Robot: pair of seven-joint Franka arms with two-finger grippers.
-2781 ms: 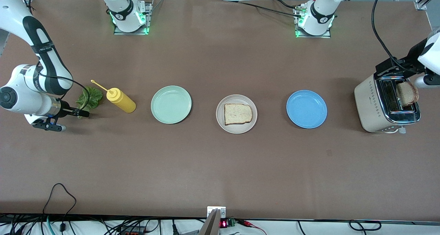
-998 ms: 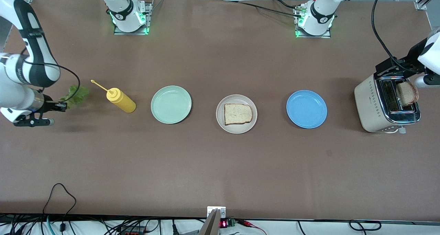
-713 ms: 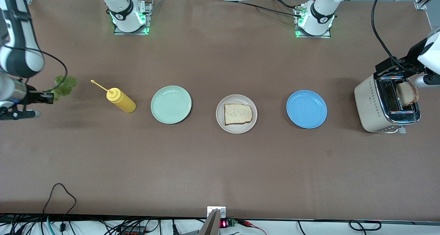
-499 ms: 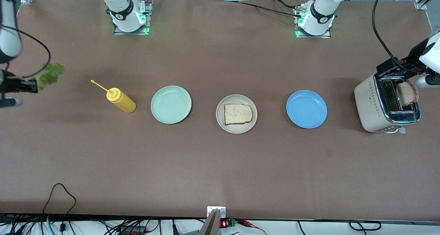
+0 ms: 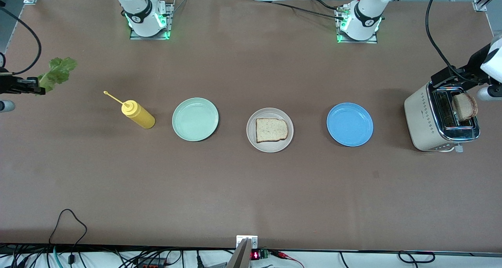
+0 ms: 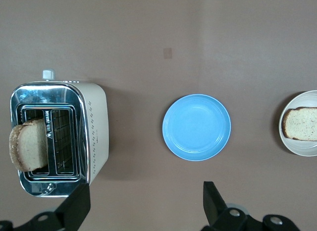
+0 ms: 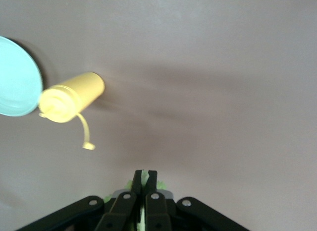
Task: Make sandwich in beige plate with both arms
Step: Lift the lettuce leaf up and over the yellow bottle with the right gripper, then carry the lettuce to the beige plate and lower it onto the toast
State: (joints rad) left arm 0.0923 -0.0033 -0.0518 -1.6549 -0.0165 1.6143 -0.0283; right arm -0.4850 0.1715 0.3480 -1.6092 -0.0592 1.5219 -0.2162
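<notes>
One bread slice on the beige plate, a second in the toaster, lettuce held in the air.

The round pale pinkish-beige plate [image 5: 270, 130] sits mid-table between a round mint-green plate [image 5: 195, 119] and a round blue plate [image 5: 350, 124], both bare, and holds one square-ish light-brown bread slice [image 5: 271, 129] lying flat. A cream and chrome two-slot toaster [image 5: 439, 121] at the left arm's end of the table has another crusted bread slice [image 5: 464, 106] standing up out of one slot; its other slot shows only the wire grid. The left gripper [image 6: 143, 203] hovers above the toaster, fingers spread wide and holding nothing. The right gripper [image 5: 33, 88] is clamped on a ruffled green lettuce leaf [image 5: 57, 73], over the right arm's end of the table. A yellow plastic squeeze bottle [image 5: 137, 114] lies between that end and the mint-green plate.
</notes>
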